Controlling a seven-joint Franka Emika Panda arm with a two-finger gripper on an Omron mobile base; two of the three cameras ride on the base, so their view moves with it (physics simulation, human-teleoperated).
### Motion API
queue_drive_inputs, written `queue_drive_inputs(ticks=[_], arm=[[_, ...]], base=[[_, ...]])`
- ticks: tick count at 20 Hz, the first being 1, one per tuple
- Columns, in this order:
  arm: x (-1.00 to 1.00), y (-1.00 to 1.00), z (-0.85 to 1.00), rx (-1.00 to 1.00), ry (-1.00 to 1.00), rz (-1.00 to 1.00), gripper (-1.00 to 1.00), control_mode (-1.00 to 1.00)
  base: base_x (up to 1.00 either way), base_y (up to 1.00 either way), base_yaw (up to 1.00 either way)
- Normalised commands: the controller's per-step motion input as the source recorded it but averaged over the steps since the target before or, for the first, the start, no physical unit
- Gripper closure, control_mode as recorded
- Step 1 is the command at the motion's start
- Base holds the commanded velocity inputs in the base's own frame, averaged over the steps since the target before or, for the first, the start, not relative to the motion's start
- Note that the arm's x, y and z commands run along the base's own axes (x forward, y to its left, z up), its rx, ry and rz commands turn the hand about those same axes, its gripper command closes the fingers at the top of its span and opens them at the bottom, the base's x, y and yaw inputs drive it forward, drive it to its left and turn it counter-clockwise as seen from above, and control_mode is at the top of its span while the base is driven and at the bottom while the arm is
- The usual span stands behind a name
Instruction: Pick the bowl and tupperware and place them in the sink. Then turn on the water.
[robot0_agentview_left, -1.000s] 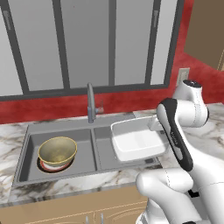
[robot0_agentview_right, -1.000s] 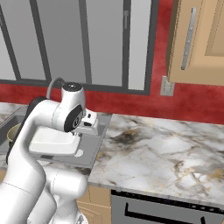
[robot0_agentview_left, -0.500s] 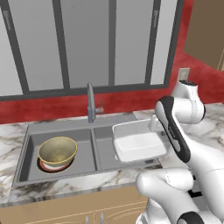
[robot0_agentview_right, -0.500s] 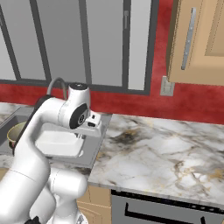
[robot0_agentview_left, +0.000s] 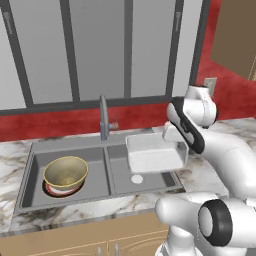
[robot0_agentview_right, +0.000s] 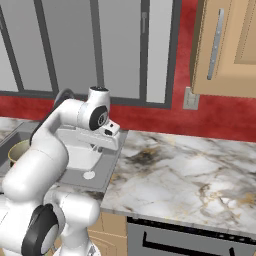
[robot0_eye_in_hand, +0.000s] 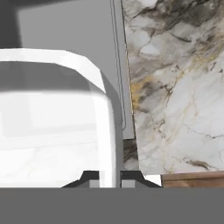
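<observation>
— Marble counter (robot0_agentview_right: 180, 170) runs under grey window panels, with a red wall strip behind. Where is the gripper (robot0_eye_in_hand: 109, 177)?

— It hangs over the right basin of the sink (robot0_agentview_left: 30, 165), at the edge near the counter. In the hand view its two dark tips sit either side of a white wall.

— Whose wall?

— The tupperware (robot0_agentview_left: 152, 154). The jaws are closed on its rim, one tip inside and one outside, and the container reaches away from the fingers (robot0_eye_in_hand: 89, 177) over the basin, raised above the drain.

— Is it level?

— Roughly, from the left base view; its open side faces up.

— And the bowl (robot0_agentview_left: 66, 173)?

— Already in the far basin, left of the gripper and past the divider. It sits upright on a red-and-white plate (robot0_agentview_left: 56, 189).

— The faucet (robot0_agentview_left: 104, 117)?

— Behind the divider, beyond the tupperware and to its left, tall and slim, with its side lever toward the gripper's side.

— What lies on the other side?

— Bare marble, then a tan cabinet (robot0_agentview_right: 227, 47) above the red wall.
</observation>
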Motion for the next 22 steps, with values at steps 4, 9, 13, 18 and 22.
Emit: queue_drive_inputs(ticks=[4,9,13,18,22], arm=[[0.26,0.00,-0.11,0.00,0.02,-0.08,1.00,-1.00],[0.21,0.00,-0.15,-0.03,0.00,-0.07,1.00,-1.00],[0.16,0.00,-0.19,-0.05,0.00,-0.07,1.00,-1.00],[0.15,0.00,-0.21,-0.07,0.00,-0.07,1.00,-1.00],[0.04,0.01,-0.16,-0.06,0.00,-0.06,1.00,-1.00]], base=[[0.00,0.00,0.00],[0.00,0.00,0.00],[0.00,0.00,0.00],[0.00,0.00,0.00],[0.00,0.00,0.00]])
